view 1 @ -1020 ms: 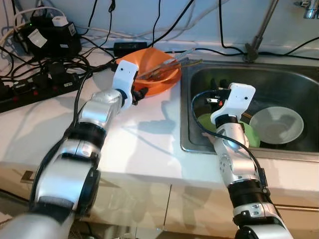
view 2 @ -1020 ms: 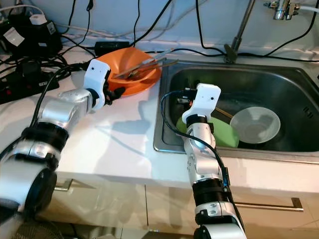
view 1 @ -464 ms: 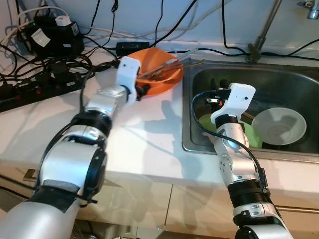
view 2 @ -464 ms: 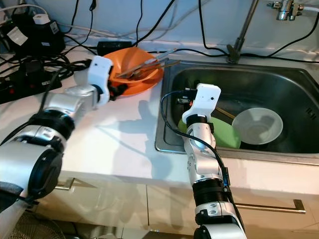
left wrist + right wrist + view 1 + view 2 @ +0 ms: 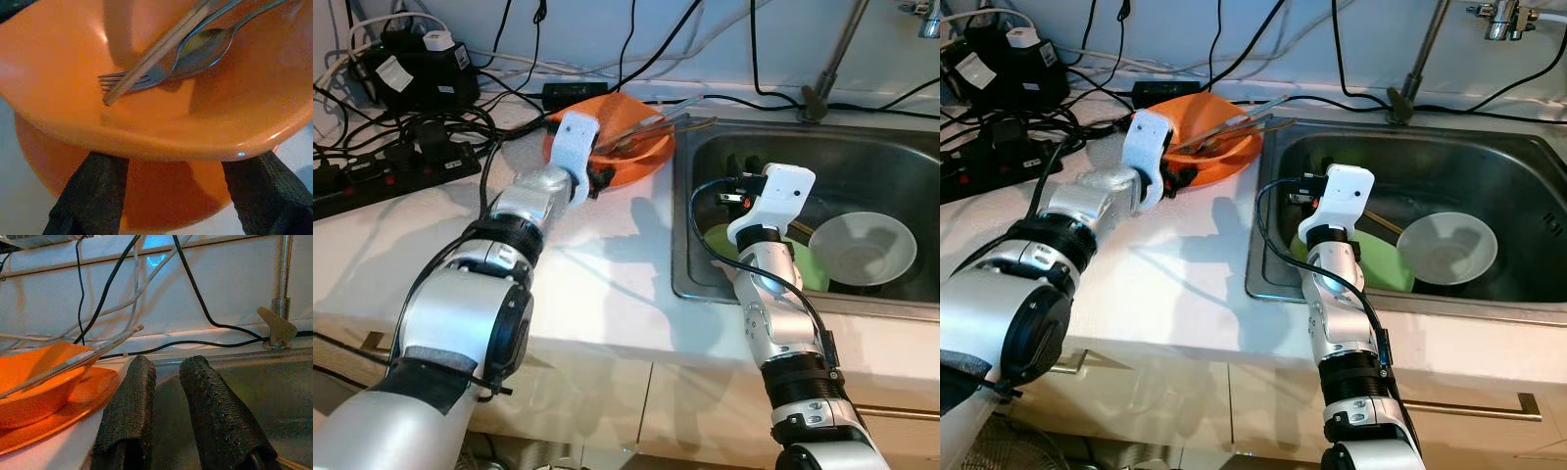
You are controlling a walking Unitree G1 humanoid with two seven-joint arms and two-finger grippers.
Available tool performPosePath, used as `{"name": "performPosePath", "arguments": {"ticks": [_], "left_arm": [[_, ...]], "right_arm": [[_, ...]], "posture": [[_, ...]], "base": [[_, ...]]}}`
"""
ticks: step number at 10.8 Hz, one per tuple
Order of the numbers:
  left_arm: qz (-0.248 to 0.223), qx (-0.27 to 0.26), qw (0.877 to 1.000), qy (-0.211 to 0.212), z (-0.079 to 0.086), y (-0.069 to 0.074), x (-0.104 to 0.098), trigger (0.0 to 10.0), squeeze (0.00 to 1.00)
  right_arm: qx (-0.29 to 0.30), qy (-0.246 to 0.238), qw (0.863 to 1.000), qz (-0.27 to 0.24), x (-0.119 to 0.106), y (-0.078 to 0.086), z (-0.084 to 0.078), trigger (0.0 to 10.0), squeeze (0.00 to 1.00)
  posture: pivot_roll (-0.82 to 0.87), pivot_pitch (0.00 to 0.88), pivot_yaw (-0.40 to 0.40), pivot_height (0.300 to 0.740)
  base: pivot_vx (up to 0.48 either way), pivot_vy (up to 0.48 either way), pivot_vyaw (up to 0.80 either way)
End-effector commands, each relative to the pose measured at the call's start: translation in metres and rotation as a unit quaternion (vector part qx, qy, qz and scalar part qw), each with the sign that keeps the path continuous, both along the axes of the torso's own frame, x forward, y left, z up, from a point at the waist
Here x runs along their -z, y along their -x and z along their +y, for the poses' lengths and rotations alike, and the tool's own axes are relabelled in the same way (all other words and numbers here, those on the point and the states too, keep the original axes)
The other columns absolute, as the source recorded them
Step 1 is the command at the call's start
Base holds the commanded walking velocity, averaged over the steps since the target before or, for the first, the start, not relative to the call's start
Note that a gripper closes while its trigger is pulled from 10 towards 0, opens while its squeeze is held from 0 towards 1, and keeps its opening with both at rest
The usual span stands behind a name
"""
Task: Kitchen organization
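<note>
An orange bowl (image 5: 628,149) stands on an orange plate (image 5: 73,406) at the back of the white counter, beside the sink. A fork (image 5: 142,81), a spoon (image 5: 205,46) and chopsticks (image 5: 651,122) lie in it. My left gripper (image 5: 597,178) is open, its fingers (image 5: 98,191) set wide apart against the bowl's near side, below the rim. My right gripper (image 5: 741,164) hangs over the sink's left end, open by only a narrow gap, with nothing between its fingers (image 5: 129,406). In the sink lie a green plate (image 5: 811,271) and a pale bowl (image 5: 862,245).
Power strips (image 5: 391,166), a black adapter (image 5: 411,69) and many cables crowd the counter's back left. The tap's stem (image 5: 832,59) rises behind the steel sink (image 5: 862,157). Bare counter (image 5: 607,264) stretches in front of the orange bowl.
My left gripper has reached forward and to the right, up to the orange bowl's side. The right arm has not moved.
</note>
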State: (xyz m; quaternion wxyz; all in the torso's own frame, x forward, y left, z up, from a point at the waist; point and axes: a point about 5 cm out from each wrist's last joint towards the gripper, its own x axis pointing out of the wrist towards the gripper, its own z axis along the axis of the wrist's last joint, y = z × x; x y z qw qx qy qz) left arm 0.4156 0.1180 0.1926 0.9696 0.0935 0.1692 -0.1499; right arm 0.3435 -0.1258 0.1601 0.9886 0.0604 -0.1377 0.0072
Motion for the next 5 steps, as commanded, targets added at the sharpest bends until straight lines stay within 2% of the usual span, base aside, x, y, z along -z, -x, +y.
{"name": "performPosePath", "arguments": {"ticks": [1,3,5], "left_arm": [[0.007,-0.004,1.0,-0.022,-0.001,0.0,0.0,10.0,0.0],[0.029,0.0,0.999,-0.028,-0.001,0.002,0.007,10.0,0.0],[0.084,0.007,0.996,-0.023,0.009,0.01,0.029,10.0,0.0]], "right_arm": [[-0.002,0.002,1.0,-0.002,0.0,0.001,0.0,10.0,0.0],[-0.004,0.001,1.0,-0.002,0.0,0.001,0.001,10.0,0.0],[-0.005,0.0,1.0,-0.001,0.001,0.002,0.002,10.0,0.0]], "posture": [[0.01,0.0,0.038,0.74],[0.01,0.0,0.04,0.74],[0.01,0.0,0.043,0.74]], "base": [[0.0,0.0,0.0],[0.0,0.0,0.0],[0.0,0.0,0.0]]}}
